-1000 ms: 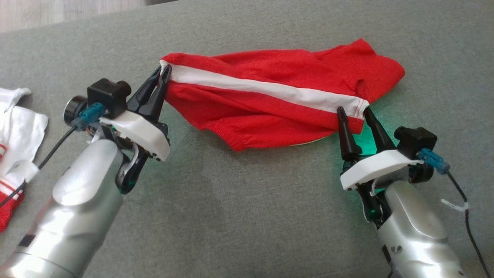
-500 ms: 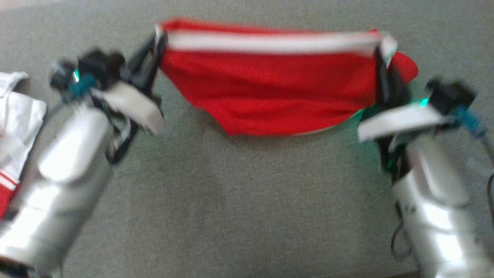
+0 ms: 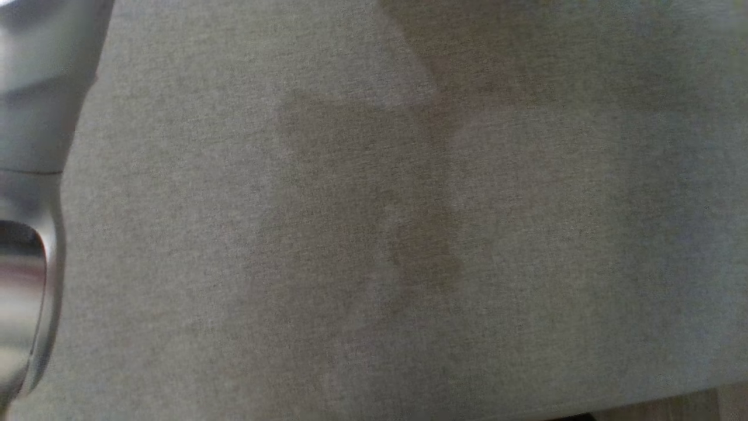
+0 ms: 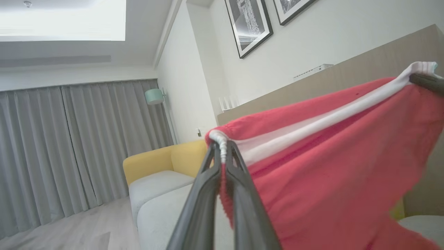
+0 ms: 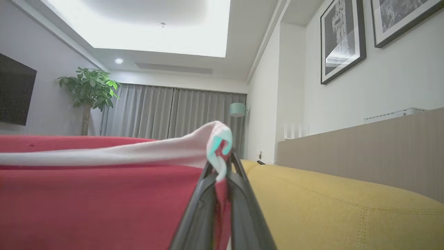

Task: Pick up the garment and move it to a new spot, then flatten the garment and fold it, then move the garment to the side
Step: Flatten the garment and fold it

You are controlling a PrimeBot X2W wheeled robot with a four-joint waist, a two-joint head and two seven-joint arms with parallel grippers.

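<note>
The garment (image 4: 329, 166) is red knit cloth with a white band along its top edge. In the left wrist view my left gripper (image 4: 222, 154) is shut on one end of that band, and the cloth hangs stretched toward the right, where a dark fingertip (image 4: 428, 81) of the other gripper pinches the far end. In the right wrist view my right gripper (image 5: 222, 165) is shut on the white corner of the garment (image 5: 97, 194), which spreads to the left. The cloth is held up in the air. A silver forearm (image 3: 29, 175) shows at the head view's left edge.
The grey fabric surface (image 3: 409, 234) lies below, with a soft shadow across its middle. A yellow sofa (image 5: 329, 208) with grey cushions (image 4: 156, 187), grey curtains (image 4: 69, 149), a potted plant (image 5: 88, 93) and a wooden wall panel (image 5: 364, 149) stand around.
My right gripper closed on the band's right end. Both arms lifted the garment off the surface and out of the head view, which has shifted to bare grey fabric.
</note>
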